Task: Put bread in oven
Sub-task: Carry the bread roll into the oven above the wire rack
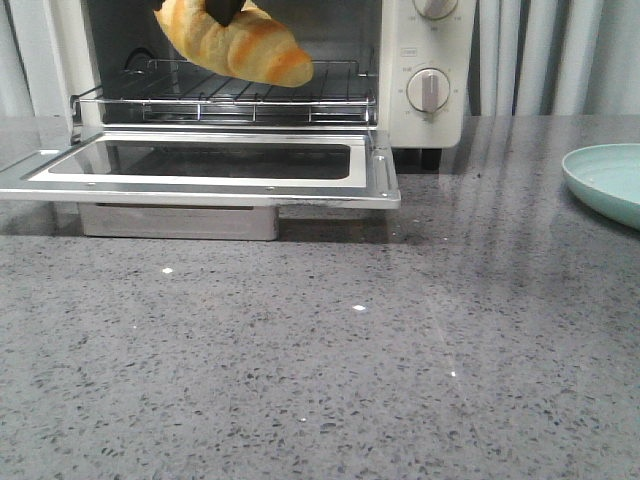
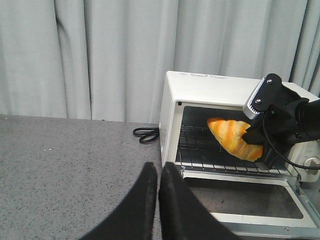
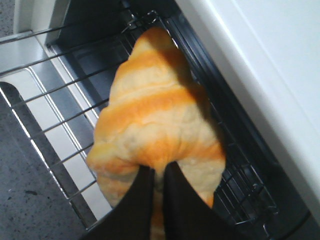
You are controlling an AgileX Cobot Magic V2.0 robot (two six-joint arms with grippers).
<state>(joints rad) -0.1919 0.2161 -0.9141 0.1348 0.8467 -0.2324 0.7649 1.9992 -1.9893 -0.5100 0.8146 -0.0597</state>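
- You saw the bread, a golden-yellow croissant-like roll with orange-brown ridges, hanging tilted inside the oven's mouth above the wire rack, its tapered end pointing down to the right.
- You had the cream-white toaster oven standing on the grey counter, its glass-windowed door folded down flat, dials on its right.

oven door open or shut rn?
Open. The oven door lies folded down flat, wire rack exposed, the right gripper holding the bread over it.
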